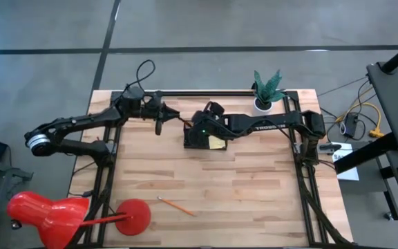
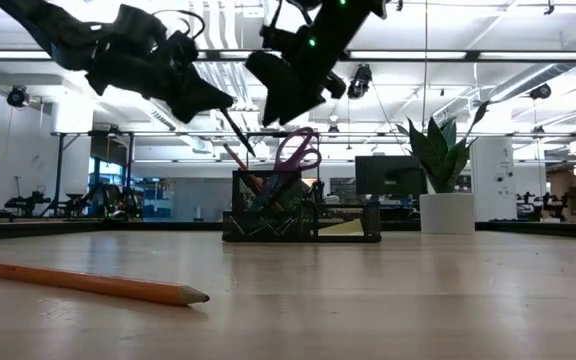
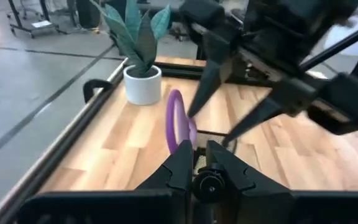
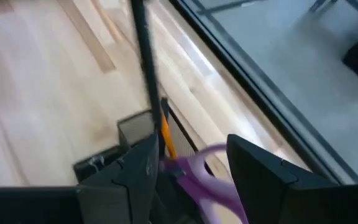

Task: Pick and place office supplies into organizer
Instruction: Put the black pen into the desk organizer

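The black mesh organizer (image 1: 197,138) (image 2: 298,218) stands at the table's far middle. Purple-handled scissors (image 2: 298,150) (image 3: 176,121) and an orange pencil (image 4: 165,134) stand in its cup, and the yellow sticky pad (image 1: 217,143) lies in its tray. My right gripper (image 2: 286,105) (image 4: 188,168) hovers open just above the cup, its fingers on either side of the scissors' handle (image 4: 211,177). My left gripper (image 1: 159,117) (image 2: 220,103) is left of the organizer, shut on a dark pen (image 2: 240,135) (image 4: 143,62). Another orange pencil (image 1: 176,205) (image 2: 88,283) lies flat near the table's near edge. My left gripper pinches the dark pen by its upper end (image 2: 226,115) between its two fingers (image 3: 182,165). The pen is lifted clear and slants down from the fingers toward the organizer's cup, with its free tip (image 2: 254,153) just above the rim.
A white pot with a green plant (image 1: 265,93) (image 2: 446,205) stands right of the organizer at the far edge. A red lamp (image 1: 81,214) sits at the near left corner. Bare wood (image 1: 240,194) stretches across the near half of the table.
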Tool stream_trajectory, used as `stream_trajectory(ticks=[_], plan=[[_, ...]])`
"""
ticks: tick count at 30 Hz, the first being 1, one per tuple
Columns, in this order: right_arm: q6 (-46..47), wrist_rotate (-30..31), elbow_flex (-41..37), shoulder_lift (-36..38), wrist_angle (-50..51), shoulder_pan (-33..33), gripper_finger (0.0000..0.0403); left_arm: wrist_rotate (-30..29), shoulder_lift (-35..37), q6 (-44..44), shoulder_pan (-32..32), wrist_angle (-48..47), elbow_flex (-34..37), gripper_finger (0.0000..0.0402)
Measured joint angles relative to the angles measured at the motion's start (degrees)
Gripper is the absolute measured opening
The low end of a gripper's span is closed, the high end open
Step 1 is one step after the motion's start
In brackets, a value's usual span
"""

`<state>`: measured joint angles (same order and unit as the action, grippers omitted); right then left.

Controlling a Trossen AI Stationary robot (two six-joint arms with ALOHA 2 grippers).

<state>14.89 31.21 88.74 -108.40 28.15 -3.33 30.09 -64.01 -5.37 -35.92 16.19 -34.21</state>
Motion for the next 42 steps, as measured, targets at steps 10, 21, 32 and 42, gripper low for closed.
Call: stream_trajectory(ticks=[10,21,32,42], plan=[[-6.6,16.8,7.7,0.6,-0.3,4.0,0.0176,-2.3,-2.6,-6.3,2.3,-1.8,-3.0,0.0019],[-2.1,24.5,14.4,2.2,7.9,5.4,0.0171,-7.6,-9.9,-15.6,7.5,-7.8,-7.5,0.0021],[4.6,24.2,12.1,2.2,11.1,6.0,0.0166,-10.7,-17.9,-13.7,8.0,-7.9,-8.9,0.0022],[4.7,24.2,11.6,2.2,12.1,6.1,0.0166,-14.1,-13.3,-8.7,8.7,-8.7,-8.9,0.0096]])
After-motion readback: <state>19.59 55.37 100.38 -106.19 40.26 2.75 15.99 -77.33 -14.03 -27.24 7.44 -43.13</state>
